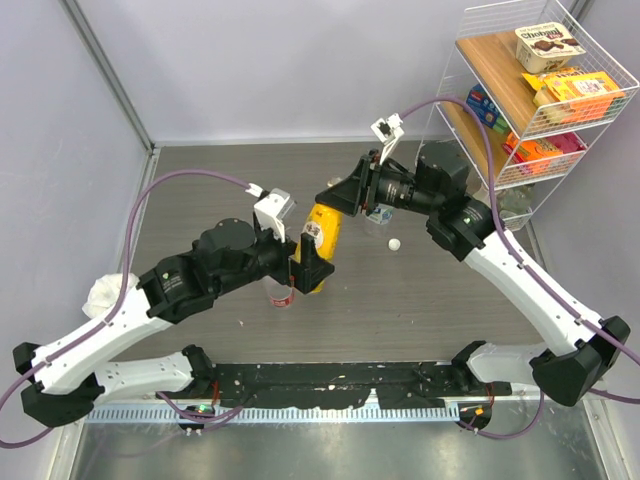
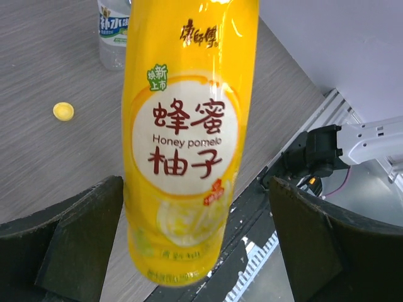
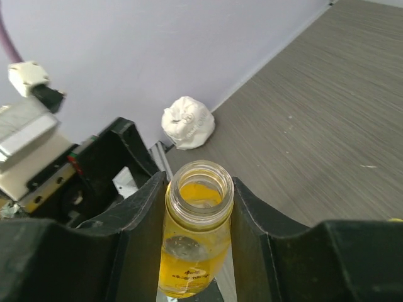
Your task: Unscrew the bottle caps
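The yellow-orange bottle (image 1: 326, 240) hangs tilted above the table, and its open neck (image 3: 199, 189) has no cap on it. My right gripper (image 1: 342, 196) is shut on that neck, with a finger (image 3: 141, 220) pressed on each side. My left gripper (image 1: 308, 268) is open around the bottle's lower body (image 2: 189, 157), and its fingers (image 2: 82, 239) stand clear of the label. The yellow cap (image 1: 395, 244) lies loose on the table and also shows in the left wrist view (image 2: 63, 111). A clear bottle with red (image 1: 283, 296) stands partly hidden under my left gripper. The blue-white labelled bottle (image 2: 113, 31) stands behind.
A crumpled white cloth (image 1: 105, 293) lies by the left wall and also shows in the right wrist view (image 3: 187, 123). A wire shelf (image 1: 540, 90) with food boxes stands at the back right. The black rail (image 1: 330, 378) runs along the table's near edge.
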